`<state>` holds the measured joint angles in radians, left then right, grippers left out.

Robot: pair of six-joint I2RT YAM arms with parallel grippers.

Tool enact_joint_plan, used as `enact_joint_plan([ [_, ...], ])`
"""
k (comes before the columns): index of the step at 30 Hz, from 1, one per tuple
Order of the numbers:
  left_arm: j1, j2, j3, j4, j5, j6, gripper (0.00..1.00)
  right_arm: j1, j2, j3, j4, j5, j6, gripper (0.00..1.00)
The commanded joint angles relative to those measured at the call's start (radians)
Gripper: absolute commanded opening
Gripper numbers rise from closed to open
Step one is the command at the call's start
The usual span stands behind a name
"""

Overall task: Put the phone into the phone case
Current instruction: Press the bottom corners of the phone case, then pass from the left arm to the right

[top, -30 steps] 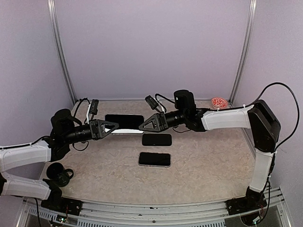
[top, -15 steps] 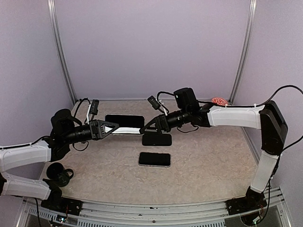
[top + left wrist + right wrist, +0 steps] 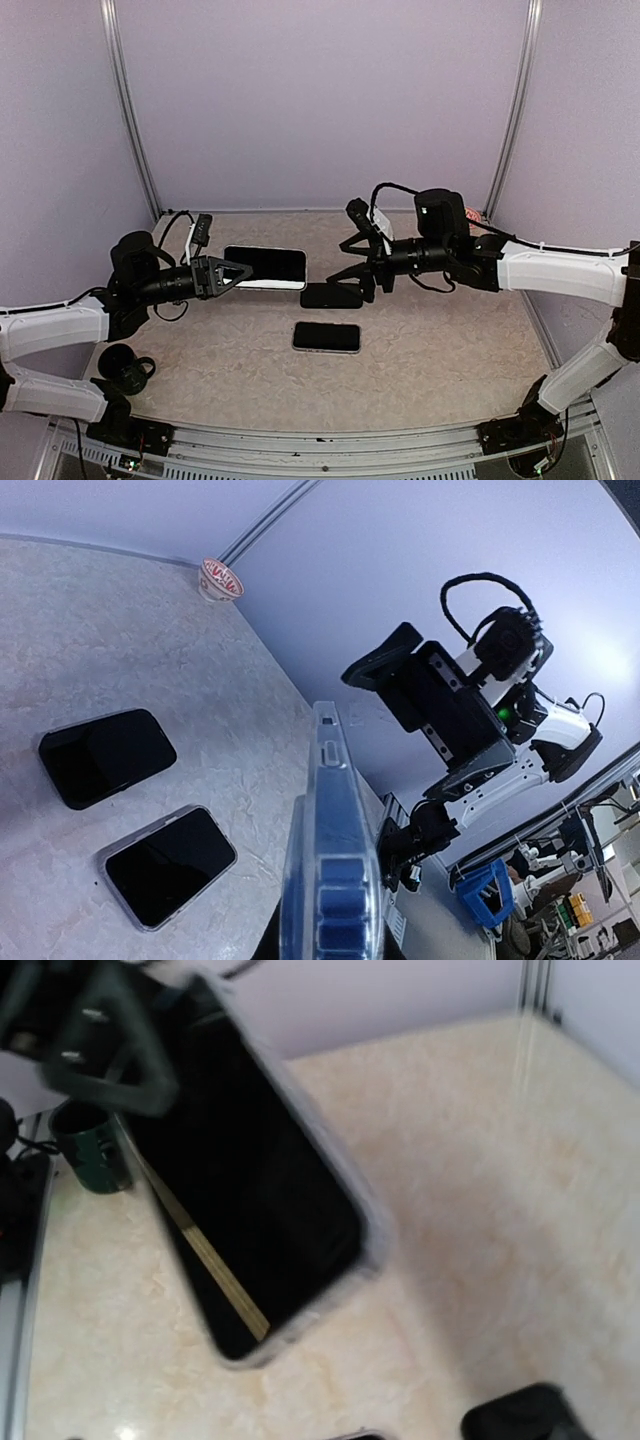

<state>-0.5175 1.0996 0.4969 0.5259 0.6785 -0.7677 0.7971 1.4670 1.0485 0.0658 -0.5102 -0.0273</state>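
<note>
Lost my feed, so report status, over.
Left hand shut on cased phone, held aloft. Right hand open, apart from it. Black slab and silver-edged phone lie on table, nothing blocking.

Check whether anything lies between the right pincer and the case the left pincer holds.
Nothing visible does. The right pincer stands open, facing the free end of the case across bare air; the left pincer grips the other end. The dark phone and the silver-edged phone lie on the table, under that line.
</note>
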Motion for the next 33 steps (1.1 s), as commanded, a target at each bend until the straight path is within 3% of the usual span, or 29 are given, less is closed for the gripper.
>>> enact_joint_plan([
  [1,-0.005,0.022,0.035,0.024,0.028,0.014,0.00,0.028,-0.077,-0.090,0.142,0.062,-0.162,1.00],
  [14,-0.042,0.085,0.043,0.022,0.025,0.004,0.00,0.071,-0.061,-0.071,0.136,0.003,-0.261,1.00],
  [22,-0.071,0.114,0.042,0.042,0.010,-0.002,0.00,0.115,0.057,0.072,-0.013,-0.020,-0.298,0.99],
  [33,-0.085,0.150,0.039,0.083,-0.021,-0.035,0.00,0.219,0.173,0.145,-0.052,0.191,-0.380,0.99],
])
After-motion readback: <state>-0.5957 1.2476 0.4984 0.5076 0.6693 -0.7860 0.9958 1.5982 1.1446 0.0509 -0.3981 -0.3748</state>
